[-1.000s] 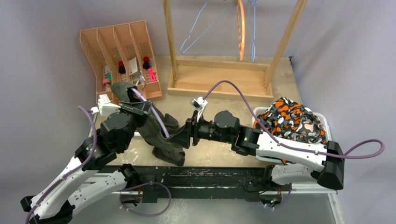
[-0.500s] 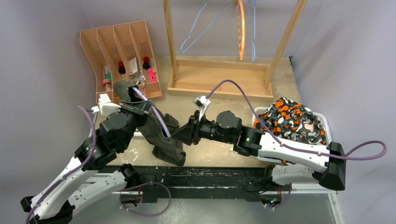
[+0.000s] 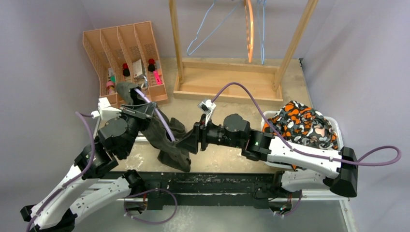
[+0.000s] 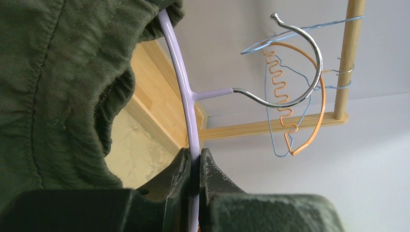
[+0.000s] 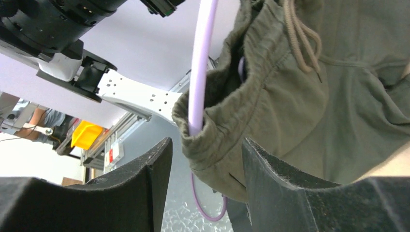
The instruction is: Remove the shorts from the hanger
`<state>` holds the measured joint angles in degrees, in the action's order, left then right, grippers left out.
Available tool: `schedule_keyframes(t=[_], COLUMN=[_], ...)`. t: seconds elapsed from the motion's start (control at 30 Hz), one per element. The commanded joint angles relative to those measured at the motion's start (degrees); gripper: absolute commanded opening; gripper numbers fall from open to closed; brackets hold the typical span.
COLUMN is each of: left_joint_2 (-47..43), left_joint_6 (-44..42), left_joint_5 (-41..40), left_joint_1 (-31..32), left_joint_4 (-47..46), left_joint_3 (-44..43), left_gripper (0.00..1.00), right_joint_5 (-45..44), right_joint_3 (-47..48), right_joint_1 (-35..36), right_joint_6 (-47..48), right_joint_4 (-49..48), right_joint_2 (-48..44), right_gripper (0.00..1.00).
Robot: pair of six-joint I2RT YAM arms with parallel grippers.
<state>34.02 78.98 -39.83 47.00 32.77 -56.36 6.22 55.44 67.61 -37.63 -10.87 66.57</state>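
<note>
Olive green shorts [image 5: 309, 111] with a drawstring hang on a lilac hanger [image 4: 186, 106], above the near edge of the surface [image 3: 290, 94]. My left end effector [image 4: 194, 169] is clamped on the hanger's bar. My right end effector [image 5: 205, 154] stands open, one finger either side of the waistband's corner. The white bin [image 3: 334, 126] on the right holds camouflage shorts [image 3: 302, 123]. The wooden organiser [image 3: 94, 46] holds small bottles [image 3: 126, 70].

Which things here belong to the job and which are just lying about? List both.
Job: olive shorts, lilac hanger, left gripper shut on the hanger, right gripper open at the shorts, camouflage shorts in the bin.
Lying about: wooden rack, blue wire hangers, orange hanger, desk organiser.
</note>
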Motion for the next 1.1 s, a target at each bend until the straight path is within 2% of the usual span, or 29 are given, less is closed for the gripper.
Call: schedule_keyframes(t=[0.0,0.07,0.23,0.37,0.43,0.53,0.87,0.97,1.07], left_joint_2=[0.42,0.52,0.06,-0.24,-0.03,0.24,2.73,2.98,3.10], left_joint_6=[-1.72,-1.92,-2.54,-4.16,-4.78,-5.87,-8.88,-9.67,-10.41], left_joint_5=[-0.52,-0.51,-1.20,-2.92,-3.72,-4.71,-6.74,-7.02,-8.06], left_joint_1=[0.11,0.05,0.08,0.11,0.10,0.10,0.11,0.07,0.11], left_joint_4=[-7.98,-8.25,-8.43,-8.43,-8.34,-8.91,-10.58,-10.92,-11.22], left_joint_3=[-0.64,-0.54,-0.25,-1.03,-1.59,-2.51,-6.04,-7.05,-7.32], left_gripper=[0.00,0.00,0.00,0.00,0.00,0.00,0.00,0.00,0.00], right_joint_5=[5.00,5.23,1.45,-0.64,-0.78,-0.71,0.12,1.53,3.70], right_joint_3=[3.62,3.62,1.87,1.20,1.82,3.06,0.46,1.06,0.47], right_joint_1=[0.37,0.35,0.35,0.33,0.33,0.33,0.37,0.33,0.33], right_joint_6=[-0.05,-0.34,-1.26,-1.00,-0.58,0.71,1.55,3.41,3.90], right_joint_4=[-6.12,-6.30,-4.11,-1.66,0.00,3.59,8.03,11.93,11.48], right_joint_2=[1.23,2.04,0.47,-1.20,-1.17,-0.19,0.53,1.80,1.21], right_gripper=[0.56,0.50,0.17,0.06,0.08,0.02,0.00,0.00,0.00])
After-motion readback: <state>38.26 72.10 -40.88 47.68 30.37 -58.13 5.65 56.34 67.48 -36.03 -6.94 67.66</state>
